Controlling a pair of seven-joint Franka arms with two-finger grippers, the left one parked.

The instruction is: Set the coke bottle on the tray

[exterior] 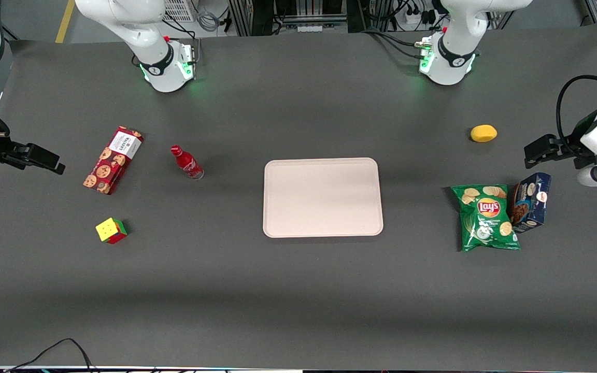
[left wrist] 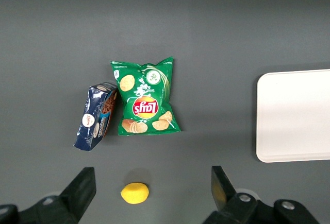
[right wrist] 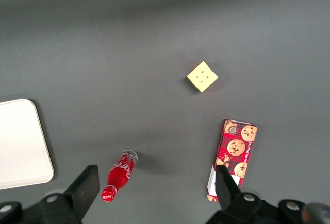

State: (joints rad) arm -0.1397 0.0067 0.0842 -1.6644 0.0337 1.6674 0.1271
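1. The task is at its very beginning: the coke bottle [exterior: 187,162] stands on the dark table [exterior: 298,290], apart from the tray [exterior: 323,197], and nothing holds it.
2. The bottle is between the red cookie box [exterior: 112,160] and the tray, closer to the box. In the front view it appears to lean, probably only because the camera looks down from above; whether it is truly upright I cannot tell for sure.
3. The gripper [exterior: 44,158] of the working arm hangs at the working arm's end of the table, well apart from the bottle, with the cookie box lying between them. In the right wrist view its fingers [right wrist: 88,183] stand wide apart with nothing between them, so the hand is open and empty.
4. The step in hand is, in my judgement, the approach to the bottle, not yet the grasp.
5. The next move calls for carrying the gripper over the cookie box, lowering it around the slim body of the bottle, and closing gently, because such a narrow bottle can tip over easily.
6. The tray has nothing on it, so any place on its flat surface is suitable for setting the bottle down.
7. The coloured cube [exterior: 111,230] lies nearer to the front camera and should not disturb the path.
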